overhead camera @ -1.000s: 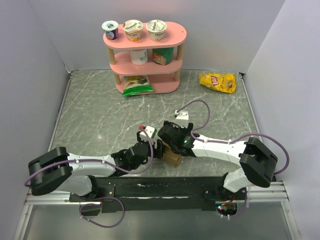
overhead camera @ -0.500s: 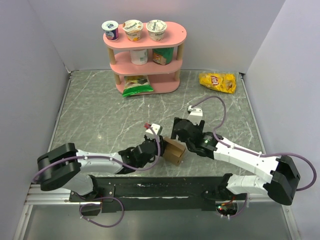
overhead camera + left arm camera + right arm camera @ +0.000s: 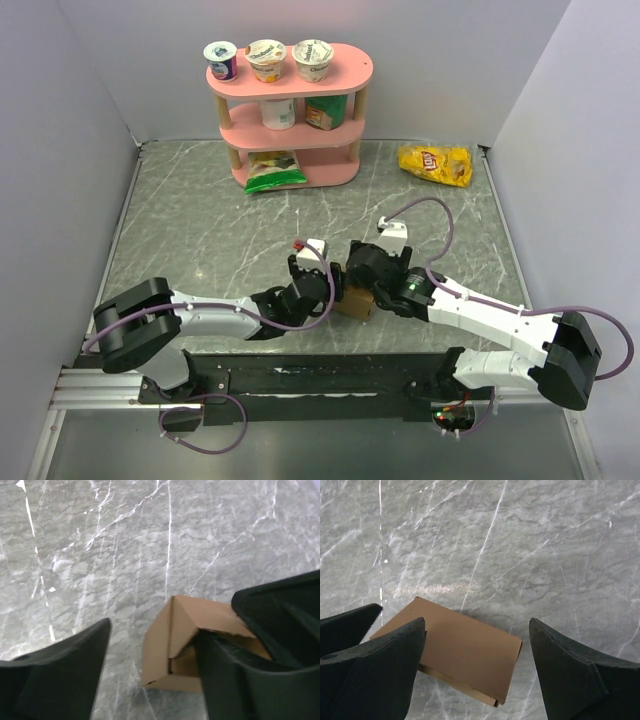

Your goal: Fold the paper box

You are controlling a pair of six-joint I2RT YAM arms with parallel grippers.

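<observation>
The paper box (image 3: 358,302) is a small brown cardboard box on the marble table, near the front middle. In the left wrist view the box (image 3: 170,645) has a raised top flap and an open side. My left gripper (image 3: 326,287) is open at the box's left; its right finger (image 3: 250,675) reaches under that flap and its left finger (image 3: 55,675) stays off the box. My right gripper (image 3: 364,272) is open and hovers over the box (image 3: 465,650), with its fingers (image 3: 570,670) spread less wide than the box.
A pink three-tier shelf (image 3: 290,110) with yogurt cups and a green bag (image 3: 275,172) stands at the back. A yellow chip bag (image 3: 436,164) lies at the back right. A black rail (image 3: 320,378) runs along the near edge. White walls close in both sides.
Both arms have moved a little to the right, the left one also farther from the near edge. The box has slid slightly right and away with them. The right elbow has moved out to the side.
</observation>
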